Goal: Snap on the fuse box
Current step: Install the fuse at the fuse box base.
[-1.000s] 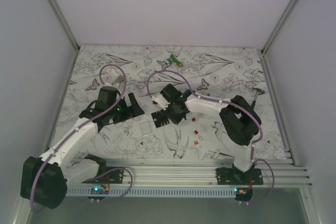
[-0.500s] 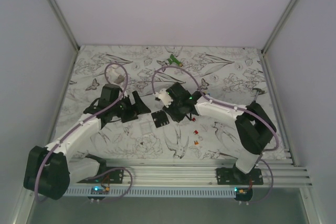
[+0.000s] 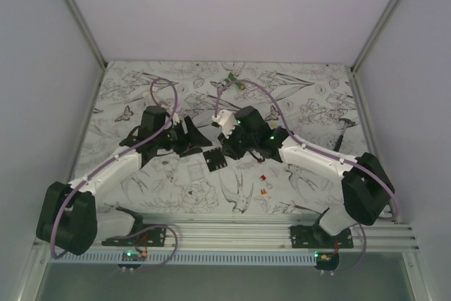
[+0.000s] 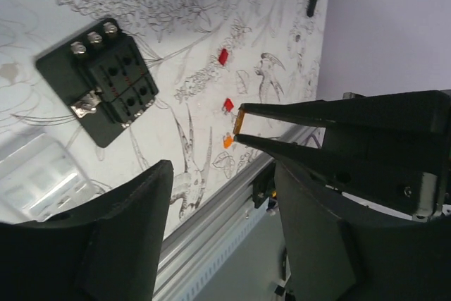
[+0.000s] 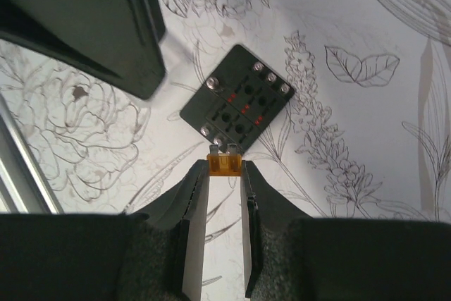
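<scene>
The fuse box is a flat black square lying on the patterned mat between my two grippers. It also shows in the left wrist view and in the right wrist view, with tiny red fuses in its slots. My right gripper is shut on a small orange fuse, held high above the mat, close to the box; in the top view it sits right of the box. My left gripper is open and empty, just left of the box.
A clear plastic cover lies beside the box. Loose red and orange fuses lie to the right of the box. A green-and-white tool lies at the back, a thin black rod at the far right. The aluminium rail runs along the near edge.
Both arms have moved over the mat. My left gripper moved right, closer to the fuse box. My right gripper rose. The box stayed put.
</scene>
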